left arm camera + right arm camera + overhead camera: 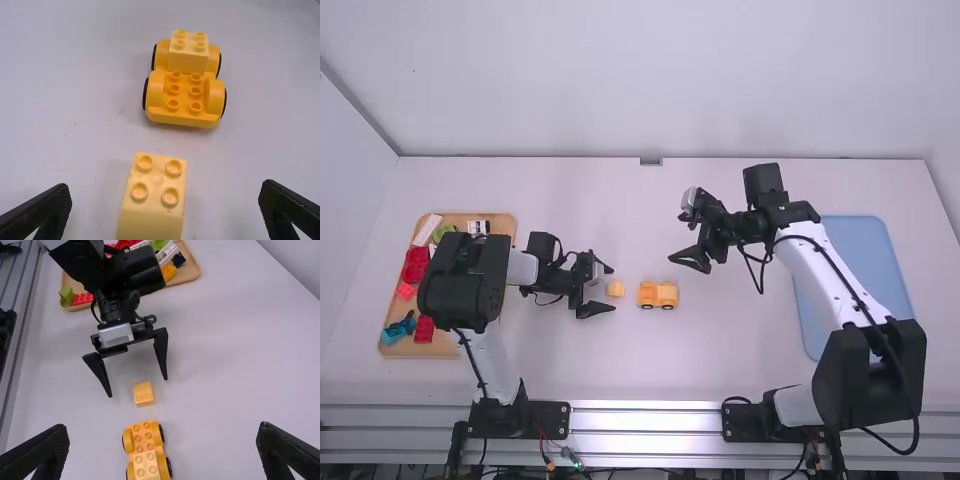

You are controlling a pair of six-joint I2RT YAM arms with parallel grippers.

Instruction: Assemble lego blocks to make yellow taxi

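Just off the fingertips of the left gripper (613,289), the loose block (152,215) looks like smooth plastic with a soft sheen; farther out from them, the car base (162,114) is slightly glossier plastic, its wheels (223,104) dull. Both grippers, including the right gripper (678,236), have matt, faintly grainy fingers. Below them the table (650,365) is smooth and matt. Left of the left gripper, the tray (505,224) looks like smooth wood; at both arms' bases, the rail (645,416) is shiny metal.

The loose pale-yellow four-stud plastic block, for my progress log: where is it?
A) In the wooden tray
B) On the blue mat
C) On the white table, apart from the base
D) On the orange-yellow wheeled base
C: the loose block rests on the white table, with bare surface between it and the wheeled base.
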